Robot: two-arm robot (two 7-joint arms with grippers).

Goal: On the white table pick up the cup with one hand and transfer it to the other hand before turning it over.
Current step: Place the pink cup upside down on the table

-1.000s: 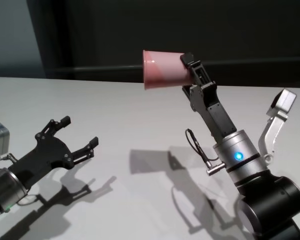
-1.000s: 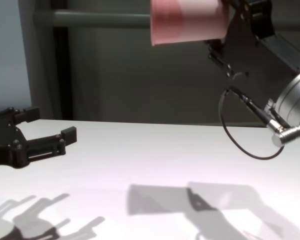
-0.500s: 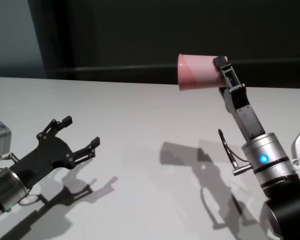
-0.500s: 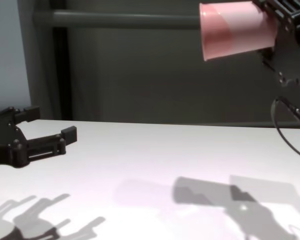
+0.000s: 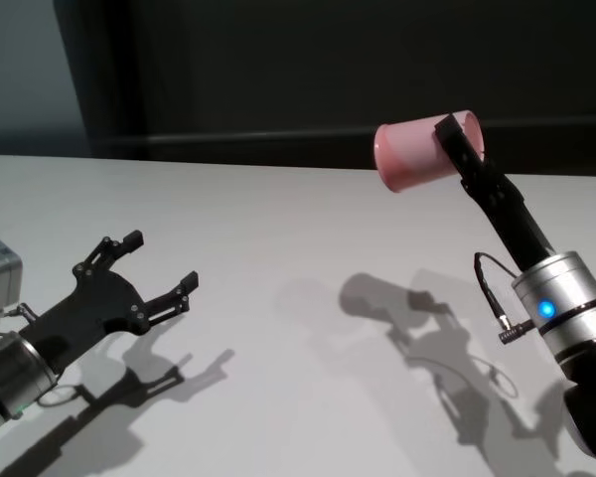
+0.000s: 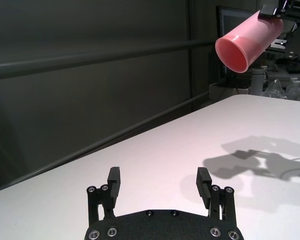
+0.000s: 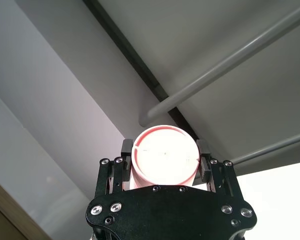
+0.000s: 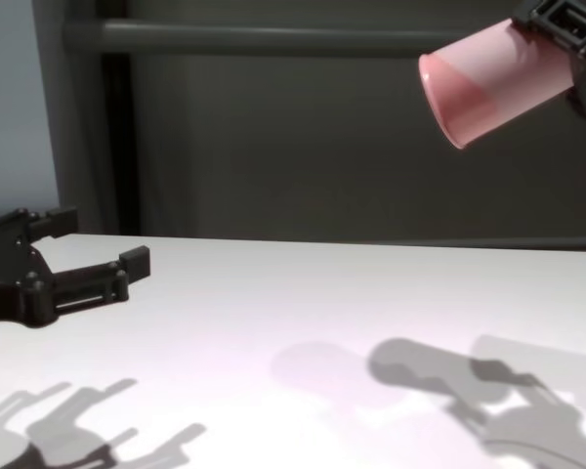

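The right gripper [image 5: 455,137], clamped on the cup [image 5: 413,151], has swung it rightward and tipped its mouth downward — high above the white table [image 5: 278,258] — while the left gripper [image 5: 159,268] waits low with jaws spread, suggesting the turn-over is underway.

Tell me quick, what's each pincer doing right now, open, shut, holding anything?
Left pincer: open, empty, low over the white table.
Right pincer: shut on the cup, held up in the air, tilted.
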